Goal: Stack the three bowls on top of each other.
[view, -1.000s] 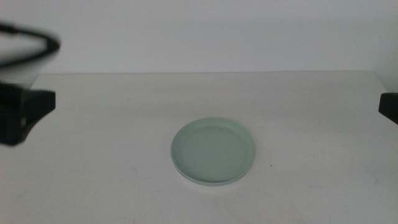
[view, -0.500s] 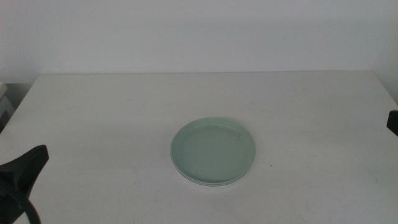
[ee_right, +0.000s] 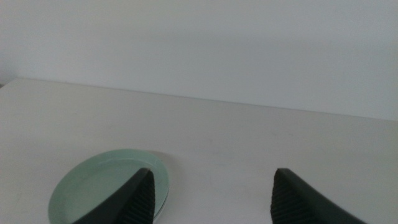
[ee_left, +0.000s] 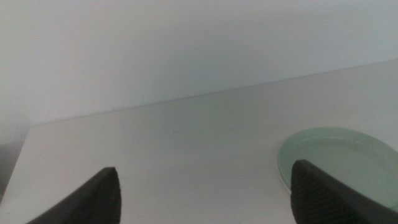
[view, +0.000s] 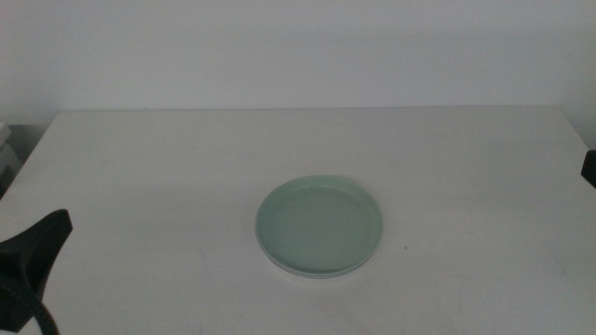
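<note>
Finds the left tool (ee_left: 205,169) pulled back low, well to the left of the green bowl (view: 319,223), after hanging higher up a second ago. Keeps it wide open, holding nothing. Leaves the right tool (ee_right: 212,172) far to the right of the bowl, half open and empty too. Shows a pale rim (view: 307,275) peeking out under the green bowl. Looks stacked and done, probably. Rests on a plain white surface (view: 140,167), with a bare wall (view: 298,46) behind the bowl.

One mint green bowl (view: 319,221) on top of stack; white rim beneath; two claws.
</note>
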`<state>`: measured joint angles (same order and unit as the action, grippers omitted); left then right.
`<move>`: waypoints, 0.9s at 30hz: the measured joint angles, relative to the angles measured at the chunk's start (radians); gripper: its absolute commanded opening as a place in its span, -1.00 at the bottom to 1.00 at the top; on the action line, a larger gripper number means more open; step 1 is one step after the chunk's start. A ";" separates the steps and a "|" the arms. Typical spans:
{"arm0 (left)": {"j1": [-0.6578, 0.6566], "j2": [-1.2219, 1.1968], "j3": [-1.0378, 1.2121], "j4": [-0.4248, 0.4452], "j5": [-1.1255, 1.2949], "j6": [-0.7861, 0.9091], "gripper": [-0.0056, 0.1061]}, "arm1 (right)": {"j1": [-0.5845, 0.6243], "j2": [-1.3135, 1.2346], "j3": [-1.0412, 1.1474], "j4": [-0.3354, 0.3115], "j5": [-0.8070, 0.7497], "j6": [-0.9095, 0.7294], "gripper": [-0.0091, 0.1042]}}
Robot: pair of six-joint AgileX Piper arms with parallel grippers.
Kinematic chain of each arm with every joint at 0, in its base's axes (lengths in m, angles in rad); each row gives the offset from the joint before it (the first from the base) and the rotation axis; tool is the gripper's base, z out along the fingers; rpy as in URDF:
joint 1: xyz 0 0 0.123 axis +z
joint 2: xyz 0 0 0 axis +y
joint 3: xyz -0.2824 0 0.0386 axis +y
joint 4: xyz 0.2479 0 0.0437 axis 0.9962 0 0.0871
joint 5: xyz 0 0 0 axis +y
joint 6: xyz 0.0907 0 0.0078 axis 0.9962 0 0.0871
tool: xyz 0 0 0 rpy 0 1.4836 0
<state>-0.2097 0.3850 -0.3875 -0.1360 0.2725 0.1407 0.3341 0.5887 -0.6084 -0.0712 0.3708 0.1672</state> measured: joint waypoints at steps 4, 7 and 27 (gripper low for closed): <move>0.000 -0.007 0.000 0.000 0.000 0.000 0.98 | -0.029 -0.060 0.045 0.000 -0.001 0.000 0.00; 0.000 -0.048 0.000 0.000 0.000 0.000 0.98 | -0.110 -0.126 0.104 0.000 -0.004 0.000 0.00; 0.218 -0.396 0.415 -0.020 -0.042 0.000 0.98 | -0.342 -0.590 0.562 0.047 0.001 0.000 0.00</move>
<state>0.0085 -0.0110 0.0280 -0.1562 0.2302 0.1407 -0.0084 -0.0016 -0.0466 -0.0245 0.3713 0.1672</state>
